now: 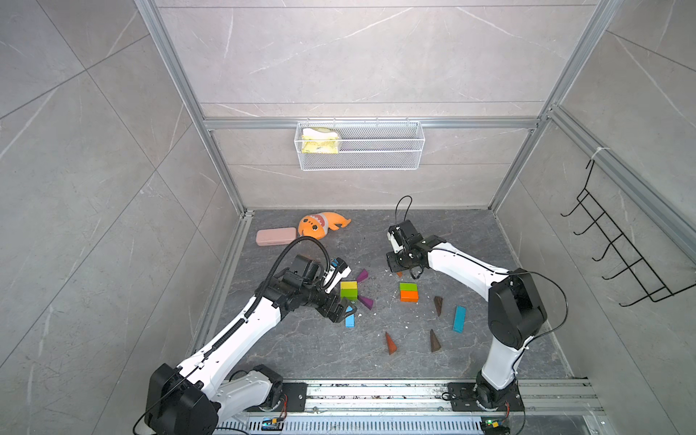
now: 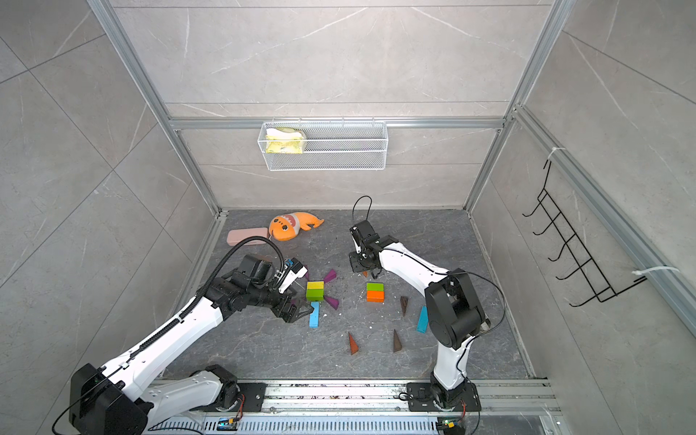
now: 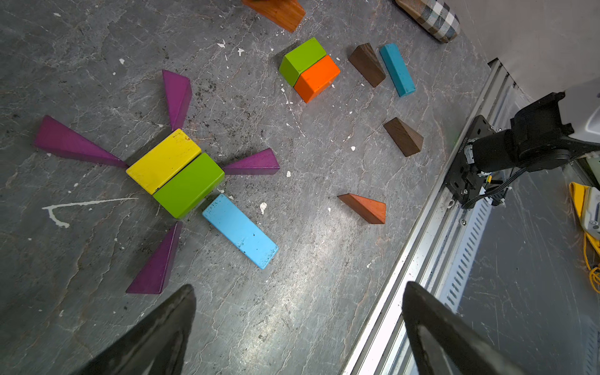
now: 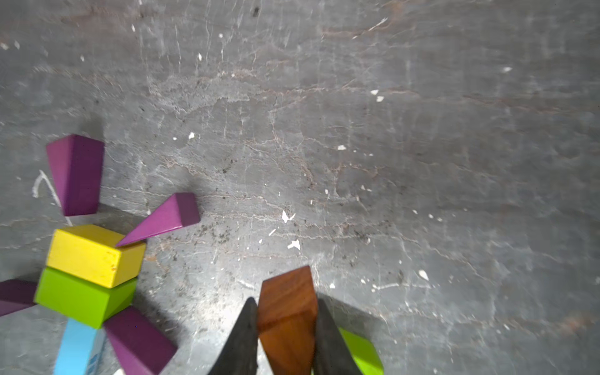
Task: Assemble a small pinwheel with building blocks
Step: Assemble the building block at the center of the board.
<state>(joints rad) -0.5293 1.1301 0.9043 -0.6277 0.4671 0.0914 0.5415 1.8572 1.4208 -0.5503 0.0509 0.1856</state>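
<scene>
The right tool (image 4: 286, 302) is clamped with both black fingers (image 4: 240, 341) on the flat sides of a red-brown wooden wedge (image 4: 289, 328); this wedge is to the right of the hub and somewhat farther from the robot's base. As hub we take the yellow brick (image 3: 164, 160) and the green brick (image 3: 188, 185), which lie side by side and touch. The left tool (image 3: 300, 285) hovers on the near side of the hub, its jaws wide apart with nothing between them. Four purple wedges (image 3: 177, 97) point their thin tips at the hub, and a light-blue bar (image 3: 240, 230) lies just beside the green brick. The bricks are glossy painted, the brown wedges show wood grain; the table (image 3: 97, 48) is grey veined stone with white chips. Right of the hub we see a green-and-orange pair of bricks (image 1: 408, 292), two dark brown wedges (image 1: 438, 304), a loose red-brown wedge (image 1: 390, 343) and a second blue bar (image 1: 459, 318). High behind the hub, a white wire basket (image 1: 384, 154) holds a yellow-white cloth (image 1: 320, 141).
</scene>
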